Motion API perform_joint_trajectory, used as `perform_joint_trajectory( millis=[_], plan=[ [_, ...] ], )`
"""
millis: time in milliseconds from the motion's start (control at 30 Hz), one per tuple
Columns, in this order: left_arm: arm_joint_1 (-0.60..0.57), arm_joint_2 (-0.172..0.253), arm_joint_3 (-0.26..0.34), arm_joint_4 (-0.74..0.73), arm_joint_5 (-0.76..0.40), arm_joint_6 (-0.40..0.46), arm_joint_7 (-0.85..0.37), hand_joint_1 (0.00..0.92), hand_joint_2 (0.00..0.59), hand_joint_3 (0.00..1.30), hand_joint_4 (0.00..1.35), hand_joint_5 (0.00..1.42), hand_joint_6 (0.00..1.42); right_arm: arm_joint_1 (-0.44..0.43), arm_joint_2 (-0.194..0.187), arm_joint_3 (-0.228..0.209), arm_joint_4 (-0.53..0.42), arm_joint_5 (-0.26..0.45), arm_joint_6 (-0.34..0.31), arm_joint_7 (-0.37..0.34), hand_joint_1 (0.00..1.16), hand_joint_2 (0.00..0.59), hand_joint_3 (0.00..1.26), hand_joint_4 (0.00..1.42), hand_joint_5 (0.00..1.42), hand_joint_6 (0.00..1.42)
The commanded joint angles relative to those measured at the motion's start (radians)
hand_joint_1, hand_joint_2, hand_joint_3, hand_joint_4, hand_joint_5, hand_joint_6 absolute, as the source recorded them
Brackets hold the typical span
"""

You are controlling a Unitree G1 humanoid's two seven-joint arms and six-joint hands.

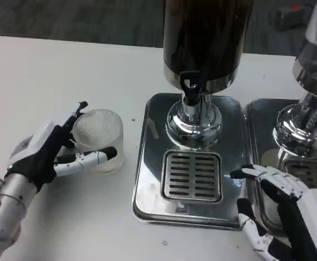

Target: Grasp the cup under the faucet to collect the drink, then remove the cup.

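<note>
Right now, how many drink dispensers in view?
2. One dispenser stands centre on its steel tray, dark drink inside. A second dispenser is cut off at the right edge; more may sit beyond the frame.

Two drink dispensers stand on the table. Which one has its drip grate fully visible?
The middle dispenser, with the dark tank: its slotted grate lies bare in its tray. The dispenser at the right edge has its grate partly covered by the right hand.

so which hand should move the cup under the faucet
Left. The left hand already has its fingers around the cup, beside the tray. The right hand hovers empty at the tray's near right edge.
</note>
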Motion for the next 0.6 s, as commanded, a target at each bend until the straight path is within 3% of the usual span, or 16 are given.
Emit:
perform_joint_trajectory(
  millis=[33, 333, 467, 600],
  plan=[
    [0.003, -0.024, -0.013, 0.022, 0.018, 0.033, 0.034, 0.334, 0.06, 0.12, 0.17, 0.45, 0.49, 0.007, 0.005, -0.009, 0.006, 0.012, -0.003, -0.004, 0.44, 0.531, 0.39, 0.27, 0.24, 0.22],
    [0.01, -0.065, -0.035, 0.026, 0.044, 0.067, 0.134, 0.332, 0.078, 0.29, 0.35, 0.71, 0.96, 0.035, 0.013, -0.019, -0.014, 0.015, 0.0, -0.002, 0.45, 0.53, 0.39, 0.27, 0.24, 0.22],
    [0.014, -0.077, -0.057, 0.026, 0.054, 0.095, 0.195, 0.379, 0.099, 0.36, 0.46, 0.83, 1.14, 0.041, 0.019, -0.026, -0.02, 0.018, 0.0, 0.001, 0.45, 0.534, 0.4, 0.28, 0.24, 0.22],
    [0.032, -0.089, -0.037, 0.024, 0.038, 0.087, 0.261, 0.412, 0.105, 0.52, 0.65, 1.01, 1.33, 0.05, 0.021, -0.028, -0.023, 0.022, -0.002, 0.006, 0.45, 0.537, 0.4, 0.28, 0.24, 0.22]
  ],
)
